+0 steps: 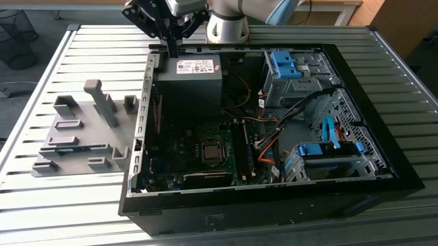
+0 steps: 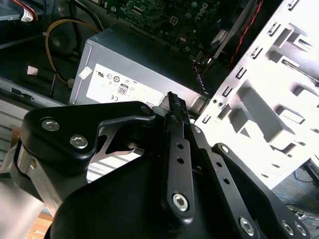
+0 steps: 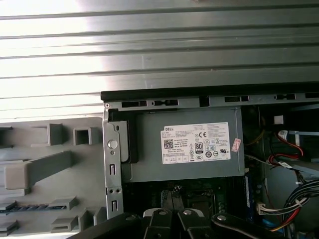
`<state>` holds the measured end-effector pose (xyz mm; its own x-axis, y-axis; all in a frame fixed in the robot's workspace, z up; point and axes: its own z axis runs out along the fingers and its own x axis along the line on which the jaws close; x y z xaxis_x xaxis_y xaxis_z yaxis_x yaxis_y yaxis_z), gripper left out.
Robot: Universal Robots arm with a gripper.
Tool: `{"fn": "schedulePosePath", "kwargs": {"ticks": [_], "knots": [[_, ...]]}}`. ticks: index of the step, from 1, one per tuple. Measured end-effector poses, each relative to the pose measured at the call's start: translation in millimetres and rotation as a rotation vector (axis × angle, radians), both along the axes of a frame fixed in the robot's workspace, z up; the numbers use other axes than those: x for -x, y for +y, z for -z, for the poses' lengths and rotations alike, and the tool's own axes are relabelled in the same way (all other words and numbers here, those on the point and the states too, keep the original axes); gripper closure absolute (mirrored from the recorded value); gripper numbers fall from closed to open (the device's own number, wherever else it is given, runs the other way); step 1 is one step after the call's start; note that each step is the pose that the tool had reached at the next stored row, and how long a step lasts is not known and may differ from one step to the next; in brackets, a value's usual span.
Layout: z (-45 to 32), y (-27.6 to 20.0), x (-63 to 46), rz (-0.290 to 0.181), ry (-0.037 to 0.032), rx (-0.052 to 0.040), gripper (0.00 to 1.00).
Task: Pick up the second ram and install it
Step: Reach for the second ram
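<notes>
Gripper closed over the open computer case, ram in its holder.
We see the case on the slatted bench, with the grey holder just beside it on the exterior view's left. The gripper hangs above the power supply, fingers together. The blue ram lies flat in the holder, well apart from the gripper.

The second ram shows as 1 long, thin blue strip, seen edge-on and lying level in a slot of the grey holder, well apart from the computer case, on the exterior view's left of it.
</notes>
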<state>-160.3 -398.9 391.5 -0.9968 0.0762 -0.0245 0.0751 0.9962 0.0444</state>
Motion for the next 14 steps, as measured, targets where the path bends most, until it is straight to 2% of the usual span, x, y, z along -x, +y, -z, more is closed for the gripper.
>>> {"fn": "schedulePosePath", "kwargs": {"ticks": [14], "knots": [[0.3, 0.0, 5.6, 0.000, 0.0000, 0.0000, 0.89]]}}
